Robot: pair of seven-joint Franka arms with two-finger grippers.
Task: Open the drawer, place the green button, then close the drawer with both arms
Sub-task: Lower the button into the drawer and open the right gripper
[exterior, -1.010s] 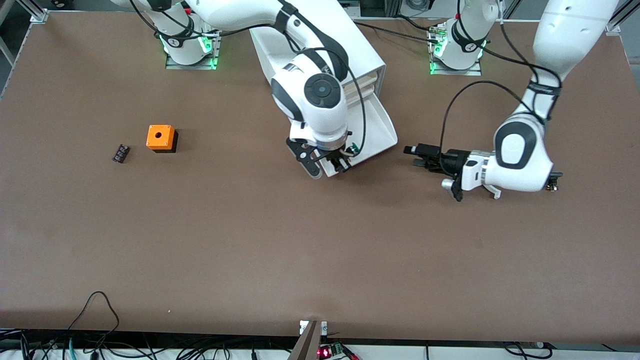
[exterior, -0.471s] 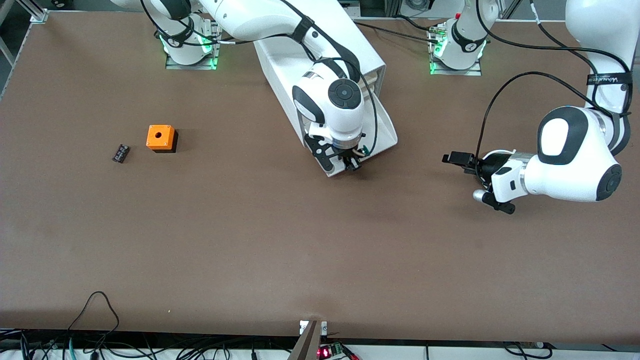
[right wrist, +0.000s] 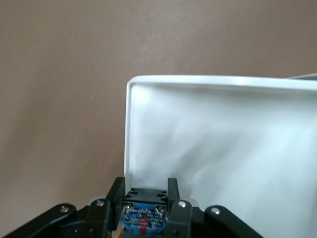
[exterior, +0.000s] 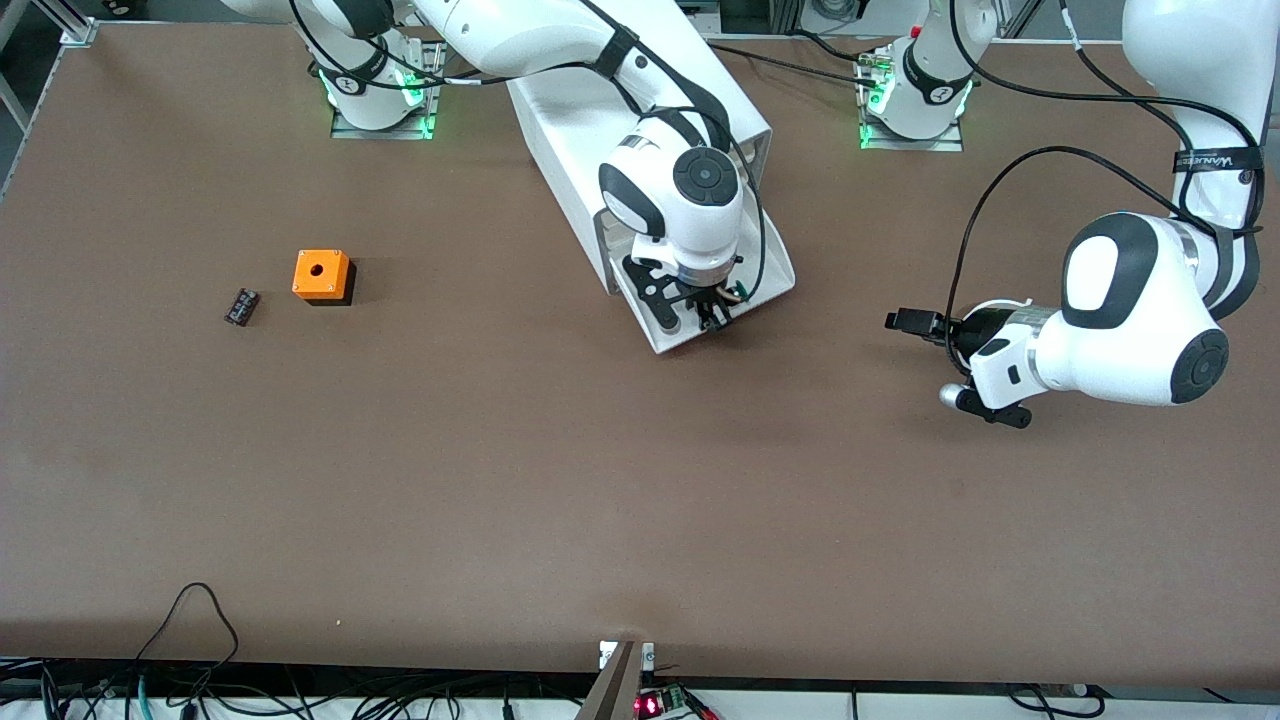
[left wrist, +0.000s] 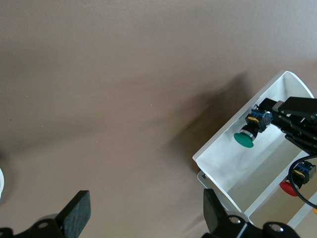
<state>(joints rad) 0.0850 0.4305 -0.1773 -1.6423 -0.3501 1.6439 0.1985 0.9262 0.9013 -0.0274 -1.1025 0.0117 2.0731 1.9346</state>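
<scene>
The drawer (exterior: 775, 262) stands pulled out of the white cabinet (exterior: 600, 120), its white tray open. My right gripper (exterior: 712, 318) is shut on the button (exterior: 738, 291) and holds it over the tray's front part. In the right wrist view the fingers (right wrist: 115, 196) clamp the button's black body (right wrist: 144, 194) above the tray (right wrist: 223, 139). My left gripper (exterior: 897, 321) is open and empty, over bare table toward the left arm's end, apart from the drawer. The left wrist view shows its fingers (left wrist: 74, 218) wide apart, and farther off the drawer (left wrist: 233, 171) with the button's green cap (left wrist: 244, 140).
An orange cube with a round hole (exterior: 322, 275) and a small black ribbed part (exterior: 241, 306) lie on the brown table toward the right arm's end. Cables run along the table's edge nearest the camera.
My right gripper has carried the button from the drawer's front corner to over its tray. My left arm has drawn back from the drawer toward its own end of the table.
</scene>
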